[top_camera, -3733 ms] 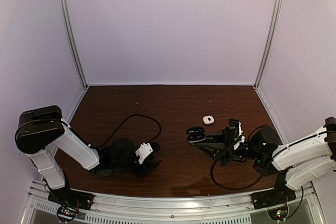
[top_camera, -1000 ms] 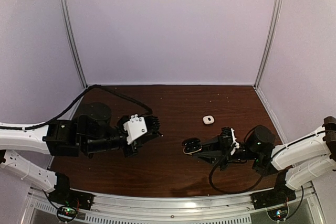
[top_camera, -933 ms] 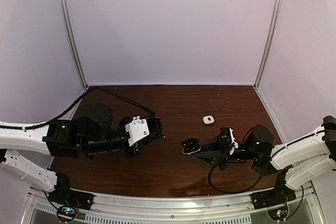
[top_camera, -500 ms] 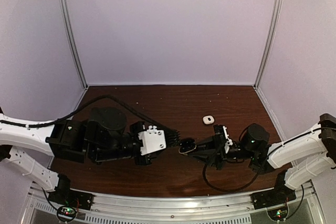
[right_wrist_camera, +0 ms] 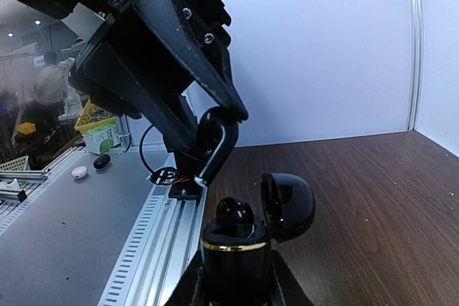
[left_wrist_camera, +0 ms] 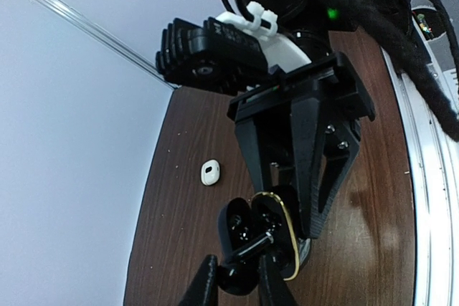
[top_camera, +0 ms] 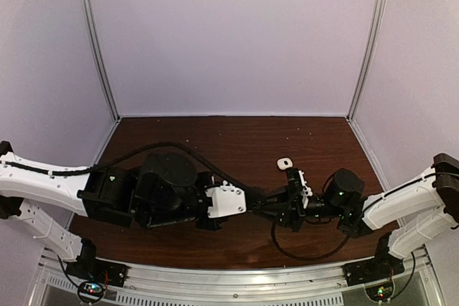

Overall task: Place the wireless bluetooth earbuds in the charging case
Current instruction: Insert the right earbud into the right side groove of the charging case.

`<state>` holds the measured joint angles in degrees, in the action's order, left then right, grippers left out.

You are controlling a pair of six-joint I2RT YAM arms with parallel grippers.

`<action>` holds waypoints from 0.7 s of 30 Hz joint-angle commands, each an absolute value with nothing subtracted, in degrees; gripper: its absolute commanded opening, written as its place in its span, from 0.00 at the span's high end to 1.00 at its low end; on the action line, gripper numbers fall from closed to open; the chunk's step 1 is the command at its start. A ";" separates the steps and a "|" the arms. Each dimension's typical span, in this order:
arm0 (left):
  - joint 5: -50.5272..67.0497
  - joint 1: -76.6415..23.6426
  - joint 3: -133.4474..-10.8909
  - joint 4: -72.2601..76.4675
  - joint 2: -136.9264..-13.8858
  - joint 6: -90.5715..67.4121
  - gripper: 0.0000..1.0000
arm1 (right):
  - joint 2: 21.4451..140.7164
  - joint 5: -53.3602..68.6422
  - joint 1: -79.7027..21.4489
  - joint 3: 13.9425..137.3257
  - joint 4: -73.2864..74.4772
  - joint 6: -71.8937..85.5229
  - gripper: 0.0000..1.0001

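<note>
My right gripper (right_wrist_camera: 237,288) is shut on the black charging case (right_wrist_camera: 240,263), which has a gold rim and stands upright above the table. Its lid (right_wrist_camera: 288,206) is open. One black earbud (right_wrist_camera: 235,213) sits in a well of the case. My left gripper (left_wrist_camera: 237,279) is shut on a second black earbud (left_wrist_camera: 252,246) by its head. The silver-tipped stem points at the open case (left_wrist_camera: 281,228) and hangs just above it. In the top view the left gripper (top_camera: 249,197) and right gripper (top_camera: 275,202) meet tip to tip at the table's middle.
A small white rounded piece (top_camera: 285,163) lies on the brown table (top_camera: 237,141) behind the right gripper. It also shows as a white piece (left_wrist_camera: 209,171) in the left wrist view; I cannot tell whether it is an earbud or a case. Pale walls enclose three sides.
The left arm swung right to the table's middle with the earbud in its grip. The right arm shifted left with the open case, so the two grippers now meet.
</note>
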<state>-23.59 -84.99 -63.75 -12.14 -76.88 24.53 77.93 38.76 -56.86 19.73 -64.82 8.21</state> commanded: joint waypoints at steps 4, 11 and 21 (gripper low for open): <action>-27.97 -86.06 -66.58 -11.33 -79.39 27.27 0.93 | 78.14 37.00 -57.81 21.25 -65.01 9.62 1.00; -29.58 -86.63 -67.31 -11.34 -80.68 28.29 0.93 | 78.31 36.41 -58.30 21.86 -63.98 10.02 1.00; -31.38 -86.71 -67.65 -11.82 -82.01 28.71 0.94 | 78.44 35.86 -59.04 22.58 -62.84 10.05 1.00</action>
